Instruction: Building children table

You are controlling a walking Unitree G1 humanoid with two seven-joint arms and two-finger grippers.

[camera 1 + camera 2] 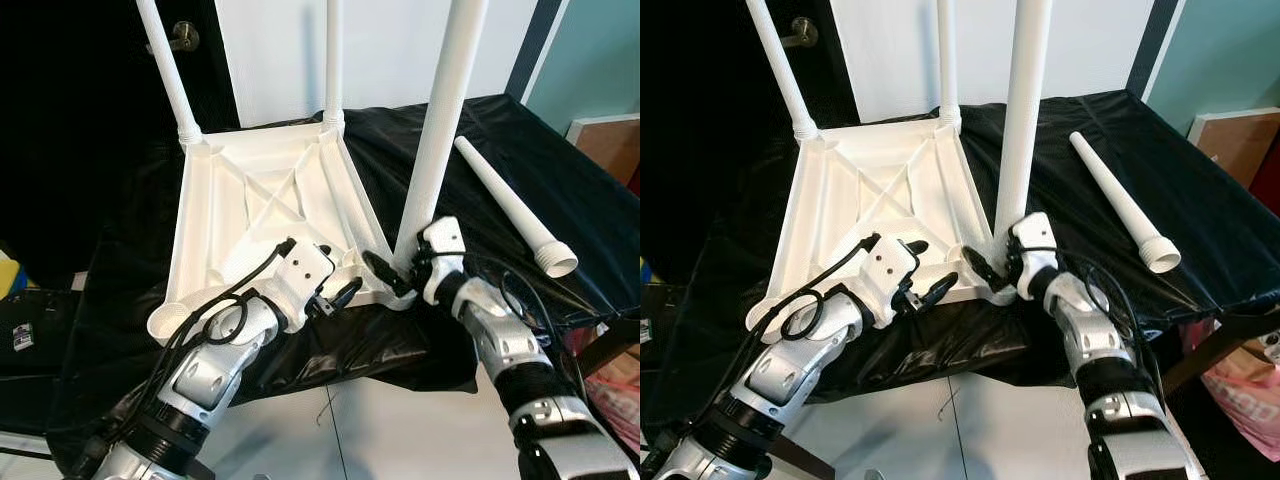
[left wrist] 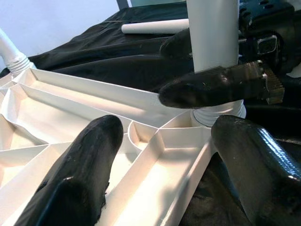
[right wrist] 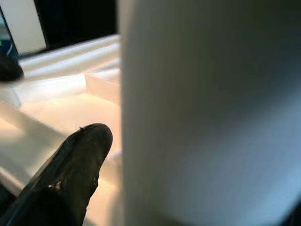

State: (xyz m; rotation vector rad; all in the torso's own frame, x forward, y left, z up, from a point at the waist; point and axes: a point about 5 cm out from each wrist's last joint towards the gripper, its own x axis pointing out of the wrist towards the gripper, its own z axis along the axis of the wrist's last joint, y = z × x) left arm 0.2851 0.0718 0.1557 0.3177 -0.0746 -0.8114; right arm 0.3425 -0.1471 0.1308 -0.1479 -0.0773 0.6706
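Two silver metal arms with rounded, glossy shells are seen, each joined by black ribbed rings near the elbow. On the left arm a thick black cable is looped beside the white box-shaped wrist housing (image 1: 300, 268), where small dark screw holes are visible. The left gripper (image 1: 342, 293) and the right gripper (image 1: 388, 272) are formed of long, smooth black fingers (image 2: 80, 179). Thin black wires are laid along the right forearm.

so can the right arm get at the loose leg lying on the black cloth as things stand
Probably not right now: the right tool is open around the upright leg at the tabletop's corner. The loose leg lies unobstructed on the cloth beyond it.
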